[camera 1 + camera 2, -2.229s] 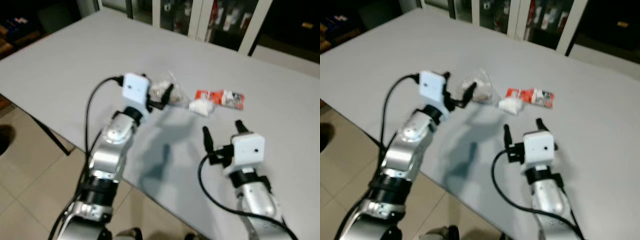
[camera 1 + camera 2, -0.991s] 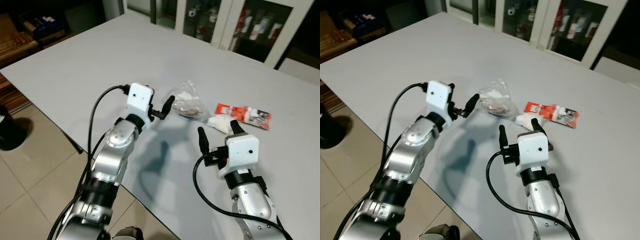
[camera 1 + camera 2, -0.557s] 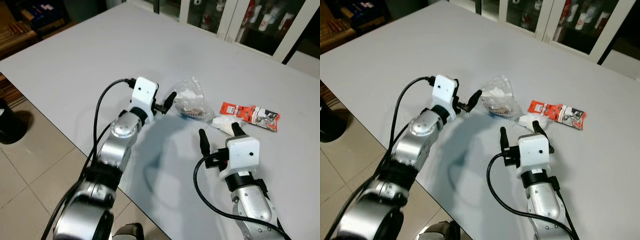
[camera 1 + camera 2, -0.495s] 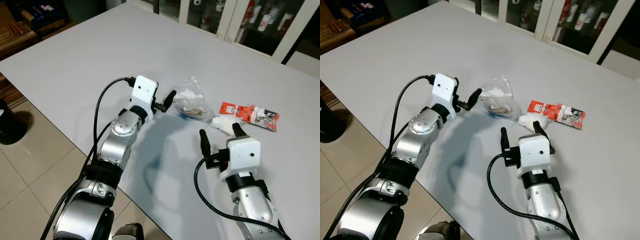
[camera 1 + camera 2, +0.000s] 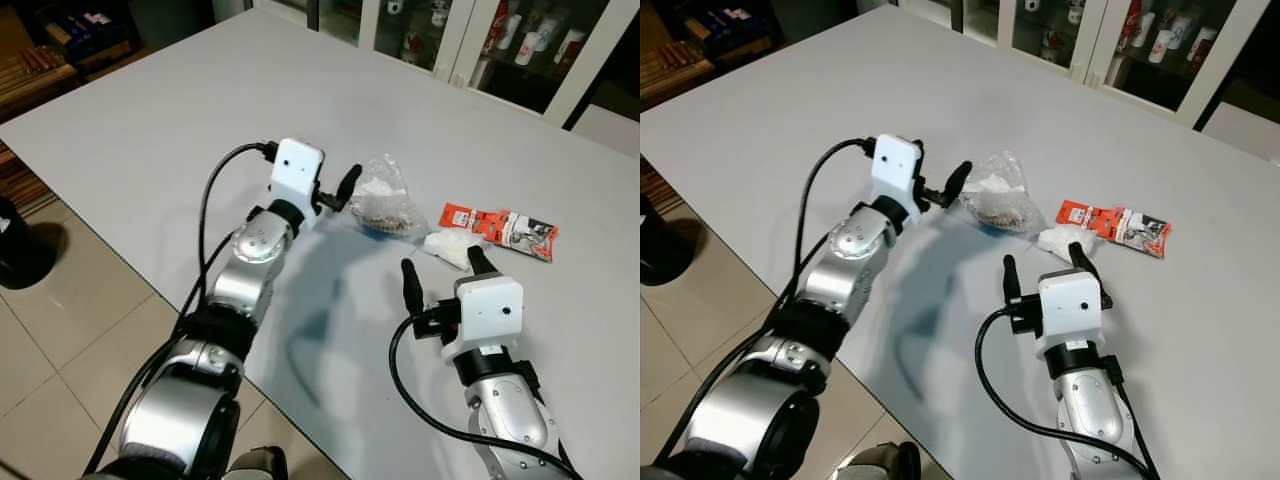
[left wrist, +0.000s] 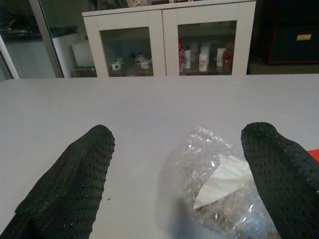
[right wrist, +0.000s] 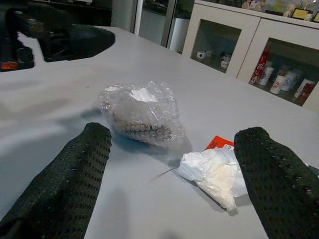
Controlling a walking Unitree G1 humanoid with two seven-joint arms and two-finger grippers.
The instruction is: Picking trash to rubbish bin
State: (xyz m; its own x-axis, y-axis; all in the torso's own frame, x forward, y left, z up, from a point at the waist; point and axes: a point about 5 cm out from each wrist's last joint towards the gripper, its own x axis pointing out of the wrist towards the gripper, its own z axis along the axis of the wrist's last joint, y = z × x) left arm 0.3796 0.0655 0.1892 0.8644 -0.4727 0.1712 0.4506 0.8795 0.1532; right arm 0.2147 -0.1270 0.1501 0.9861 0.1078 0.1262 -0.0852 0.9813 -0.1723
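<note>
A clear plastic bag (image 5: 385, 205) of crumpled scraps lies on the white table (image 5: 150, 120). To its right are a white tissue wad (image 5: 447, 247) and a red wrapper (image 5: 500, 227). My left gripper (image 5: 335, 185) hovers open just left of the bag, which sits ahead between its fingers (image 6: 75, 174) in the left wrist view, nearer one finger than the other. My right gripper (image 5: 443, 268) is open near the table's front, its fingertips just short of the tissue. The right wrist view has the bag (image 7: 142, 112), tissue (image 7: 214, 172) and wrapper (image 7: 219, 143) ahead.
The table's front edge (image 5: 150, 290) runs diagonally below my arms, with tiled floor (image 5: 60, 340) beyond it. A dark round bin (image 5: 15, 250) stands on the floor at far left. White glass-door cabinets (image 5: 440, 30) line the back.
My left gripper has reached forward, closer to the clear bag's left side. The right gripper has shifted a little and lowered slightly, and the trash has not moved.
</note>
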